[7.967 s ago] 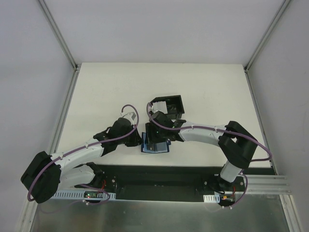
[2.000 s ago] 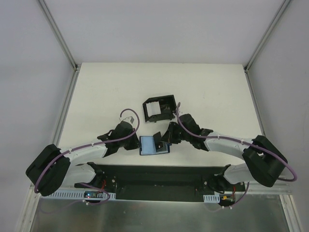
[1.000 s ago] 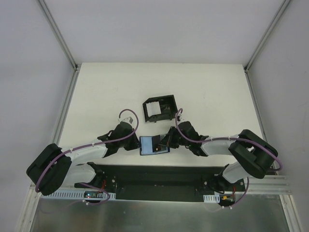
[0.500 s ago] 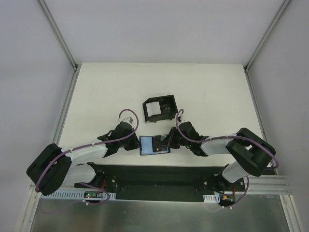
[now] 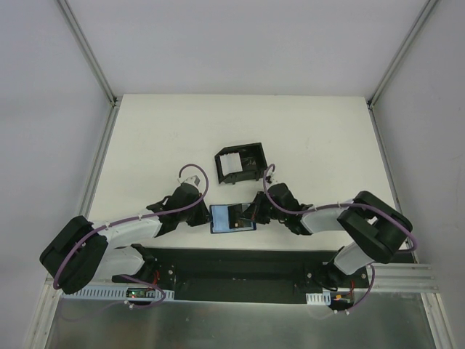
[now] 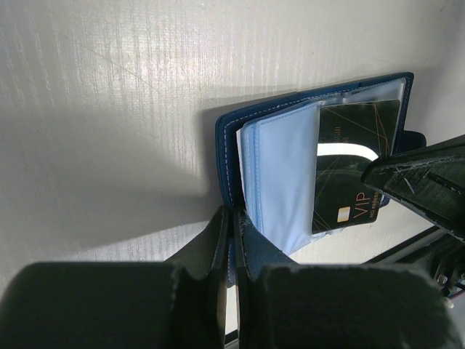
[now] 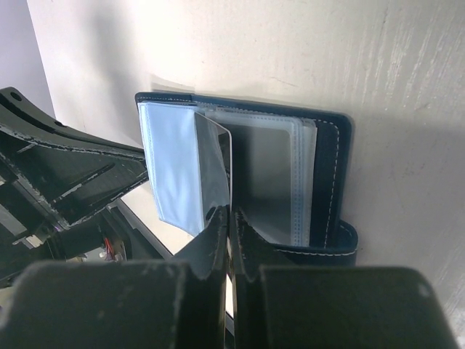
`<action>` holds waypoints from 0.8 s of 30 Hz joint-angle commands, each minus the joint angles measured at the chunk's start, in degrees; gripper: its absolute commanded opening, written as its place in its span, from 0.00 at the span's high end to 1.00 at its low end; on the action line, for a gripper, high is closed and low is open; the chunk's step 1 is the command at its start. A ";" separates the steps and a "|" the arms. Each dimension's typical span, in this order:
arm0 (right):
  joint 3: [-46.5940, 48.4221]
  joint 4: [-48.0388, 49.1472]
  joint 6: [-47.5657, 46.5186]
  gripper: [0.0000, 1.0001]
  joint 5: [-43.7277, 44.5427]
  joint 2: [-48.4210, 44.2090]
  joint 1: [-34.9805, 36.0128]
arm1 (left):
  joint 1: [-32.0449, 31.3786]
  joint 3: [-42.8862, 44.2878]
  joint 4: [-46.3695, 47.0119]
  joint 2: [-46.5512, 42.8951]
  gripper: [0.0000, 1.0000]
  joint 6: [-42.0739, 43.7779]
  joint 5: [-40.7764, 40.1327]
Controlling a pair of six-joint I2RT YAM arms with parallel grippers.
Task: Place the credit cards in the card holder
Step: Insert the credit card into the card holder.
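Observation:
The dark blue card holder (image 5: 227, 218) lies open near the table's front edge, its pale blue sleeves (image 6: 280, 174) fanned out. My left gripper (image 5: 206, 217) is shut on the holder's left cover edge (image 6: 225, 145). My right gripper (image 5: 252, 214) is shut on a credit card (image 6: 356, 167), dark with gold "VIP" print. The card lies over the holder's right half, partly under a clear sleeve. In the right wrist view the credit card (image 7: 214, 167) shows as a thin grey sheet running into the shut jaws (image 7: 231, 218). Another credit card (image 5: 229, 166), white, sits in the black box.
A black open-topped box (image 5: 251, 156) stands just behind the holder, mid-table. The black mounting rail (image 5: 232, 263) runs along the front edge right below the holder. Both forearms lie low on either side of the holder.
My right gripper has brought the card down flatter onto the open holder. The left gripper and the holder have stayed put.

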 commanded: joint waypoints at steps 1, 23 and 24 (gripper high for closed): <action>-0.27 -6.32 -3.33 1.00 4.55 -2.45 0.51 | 0.37 -0.76 -1.47 0.50 1.00 0.35 -1.28; 3.33 -10.28 -2.02 1.00 1.66 1.05 2.35 | 0.37 -0.94 -1.38 0.33 1.00 0.17 -1.55; 3.07 -10.63 -1.49 1.00 1.31 0.53 2.35 | 0.37 -0.93 -1.38 0.33 1.00 0.35 -1.64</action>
